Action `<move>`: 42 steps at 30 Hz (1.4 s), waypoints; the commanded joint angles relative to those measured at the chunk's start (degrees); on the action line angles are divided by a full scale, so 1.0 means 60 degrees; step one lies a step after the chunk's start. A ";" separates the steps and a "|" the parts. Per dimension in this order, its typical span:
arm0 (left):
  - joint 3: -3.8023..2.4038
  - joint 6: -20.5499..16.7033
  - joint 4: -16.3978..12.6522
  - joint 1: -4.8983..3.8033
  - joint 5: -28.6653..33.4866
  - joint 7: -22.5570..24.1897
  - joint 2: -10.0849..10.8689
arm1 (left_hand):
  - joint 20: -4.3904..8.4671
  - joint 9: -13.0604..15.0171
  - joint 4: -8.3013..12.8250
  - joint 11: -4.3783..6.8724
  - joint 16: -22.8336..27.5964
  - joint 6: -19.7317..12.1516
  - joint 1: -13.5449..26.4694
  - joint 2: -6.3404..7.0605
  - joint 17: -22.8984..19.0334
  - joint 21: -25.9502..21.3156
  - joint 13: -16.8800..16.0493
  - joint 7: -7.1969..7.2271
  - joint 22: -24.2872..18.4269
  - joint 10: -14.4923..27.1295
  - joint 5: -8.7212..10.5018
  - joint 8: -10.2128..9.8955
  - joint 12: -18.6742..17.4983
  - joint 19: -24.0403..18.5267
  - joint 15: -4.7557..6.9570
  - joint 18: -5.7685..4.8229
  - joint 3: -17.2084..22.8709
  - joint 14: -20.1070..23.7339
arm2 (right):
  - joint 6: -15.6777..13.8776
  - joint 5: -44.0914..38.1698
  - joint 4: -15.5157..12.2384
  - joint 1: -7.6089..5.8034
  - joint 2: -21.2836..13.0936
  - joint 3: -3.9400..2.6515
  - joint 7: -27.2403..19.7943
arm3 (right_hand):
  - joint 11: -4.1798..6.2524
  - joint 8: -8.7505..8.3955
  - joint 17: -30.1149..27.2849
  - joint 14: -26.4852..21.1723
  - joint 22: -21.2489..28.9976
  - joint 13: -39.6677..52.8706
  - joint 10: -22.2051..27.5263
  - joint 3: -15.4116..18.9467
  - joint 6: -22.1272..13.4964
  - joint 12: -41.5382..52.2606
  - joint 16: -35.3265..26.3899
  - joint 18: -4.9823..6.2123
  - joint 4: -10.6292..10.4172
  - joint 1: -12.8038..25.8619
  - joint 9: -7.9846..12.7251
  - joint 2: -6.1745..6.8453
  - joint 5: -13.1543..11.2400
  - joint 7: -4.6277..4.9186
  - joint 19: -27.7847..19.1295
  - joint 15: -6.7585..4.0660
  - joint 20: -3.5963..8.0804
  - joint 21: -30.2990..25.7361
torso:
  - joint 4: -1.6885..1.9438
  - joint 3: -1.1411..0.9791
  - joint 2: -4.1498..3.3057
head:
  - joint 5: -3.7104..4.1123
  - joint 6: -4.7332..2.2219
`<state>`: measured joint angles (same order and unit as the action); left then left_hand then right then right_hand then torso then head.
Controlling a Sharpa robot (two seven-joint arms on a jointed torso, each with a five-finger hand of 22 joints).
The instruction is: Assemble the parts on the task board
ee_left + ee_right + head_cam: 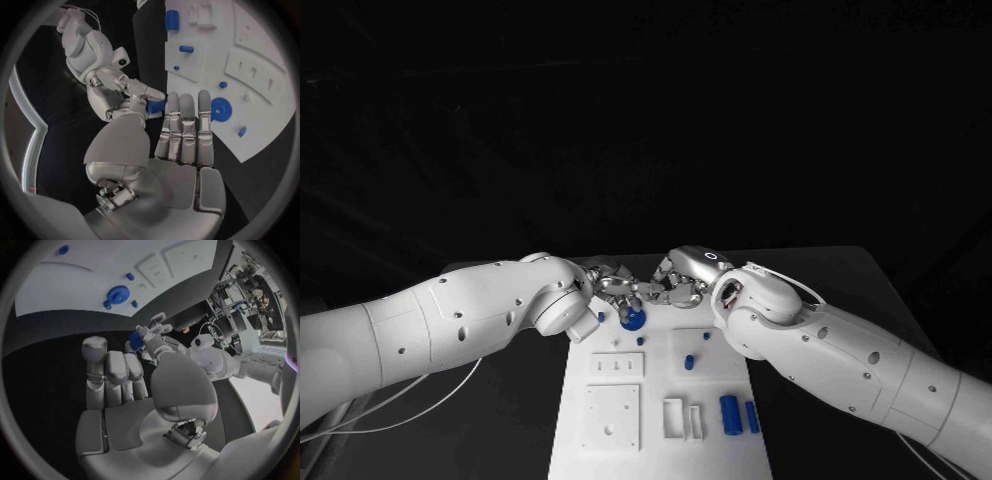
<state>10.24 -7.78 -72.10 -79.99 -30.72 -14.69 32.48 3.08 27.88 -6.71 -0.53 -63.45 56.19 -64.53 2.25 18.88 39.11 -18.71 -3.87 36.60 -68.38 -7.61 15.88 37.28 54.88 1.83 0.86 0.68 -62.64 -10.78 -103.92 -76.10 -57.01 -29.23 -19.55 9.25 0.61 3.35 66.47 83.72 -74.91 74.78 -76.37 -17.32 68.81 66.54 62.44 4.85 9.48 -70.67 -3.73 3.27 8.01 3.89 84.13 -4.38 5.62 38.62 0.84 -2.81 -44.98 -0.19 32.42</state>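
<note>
On the black surface (pixel 834 290), at the far edge of the white task board (pixel 661 430), the two hands meet. The left hand (pixel 181 135) has its fingers (pixel 187 125) straight and together. The right hand (pixel 134 95) pinches a small blue part (pixel 156 106) at its fingertips. Just beside them a blue gear (pixel 632 320) sits on the board. A blue cylinder (pixel 728 412) and small pegs lie loose nearer the board's near edge, so I judge most assembly remains.
</note>
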 commanded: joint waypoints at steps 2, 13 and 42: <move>-0.0005 0.0361 -0.0024 -0.0021 0.0272 -0.0095 -0.0036 | -0.0006 0.0019 0.0368 0.0052 -0.0005 0.0129 -0.0068 -0.0319 0.0008 -0.0137 0.0010 0.0003 0.0136 -0.0005 -0.0085 -0.0124 -0.0015 0.0102 0.0025 -0.0042 -0.0201 0.0003 | 0.0197 -0.0168 -0.0011 -0.0001 0.0025 0.0000 0.0058 | 0.0054 0.0037 -0.0004 -0.0025 -0.0197 0.0004 0.0016 -0.0011 -0.0034 -0.0023 0.0011 -0.0027 -0.0063 0.0091 -0.0012 0.0006 0.0064 -0.0035 0.0482 -0.0068 0.0064 0.0009 | -0.0001 0.0005 0.0000 | -0.0004 0.0011; -0.0006 0.0284 0.0011 -0.0022 0.0504 -0.0118 -0.0056 | 0.0018 -0.0035 0.0905 0.0098 -0.0002 0.0211 -0.0370 -0.0930 0.0030 -0.0317 0.0037 0.0042 0.0419 -0.0047 -0.0360 -0.0250 -0.0082 0.0155 0.0048 -0.0058 -0.0366 -0.0011 | 0.0330 -0.0208 0.0011 -0.0002 0.0064 0.0012 0.0063 | 0.0054 0.0037 -0.0004 -0.0025 -0.0197 0.0004 0.0016 -0.0011 -0.0034 -0.0023 0.0011 -0.0027 -0.0063 0.0091 -0.0012 0.0006 0.0064 -0.0035 0.0482 -0.0068 0.0064 0.0009 | 0.0007 -0.0001 -0.0007 | -0.0039 0.0023; -0.0006 0.0563 0.0275 -0.0021 0.0517 -0.0227 -0.0253 | 0.0076 0.0026 0.1792 0.0168 -0.0024 0.0339 -0.1324 -0.1583 0.0093 -0.0347 0.0174 0.0155 0.0847 -0.0165 -0.1797 -0.0363 -0.0330 0.0118 0.0104 -0.0053 0.0253 -0.0028 | 0.0417 -0.0217 -0.0016 -0.0002 0.0123 0.0028 0.0065 | 0.0057 0.0040 -0.0001 -0.0026 -0.0179 -0.0001 0.0028 -0.0006 -0.0020 -0.0032 0.0001 -0.0029 -0.0081 0.0079 -0.0014 0.0002 0.0085 -0.0040 0.0480 -0.0076 0.0071 0.0016 | 0.0002 -0.0017 -0.0019 | -0.0060 0.0053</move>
<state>10.15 -5.55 -70.49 -80.12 -27.50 -15.63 31.15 3.28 27.72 3.66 0.32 -63.45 57.82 -71.94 -6.79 19.35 37.13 -17.70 -3.08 41.66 -69.25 -18.32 13.58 35.58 55.50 2.04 0.87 2.10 -62.86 -8.54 -104.83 -75.86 -56.92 -28.73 -19.30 10.21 0.60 3.36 66.44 83.48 -74.90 74.75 -76.37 -17.49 68.72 66.54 62.44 4.85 9.32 -70.68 -3.75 3.29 8.27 3.97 84.13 -4.57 5.61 38.62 0.82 -2.91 -45.09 -0.54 32.70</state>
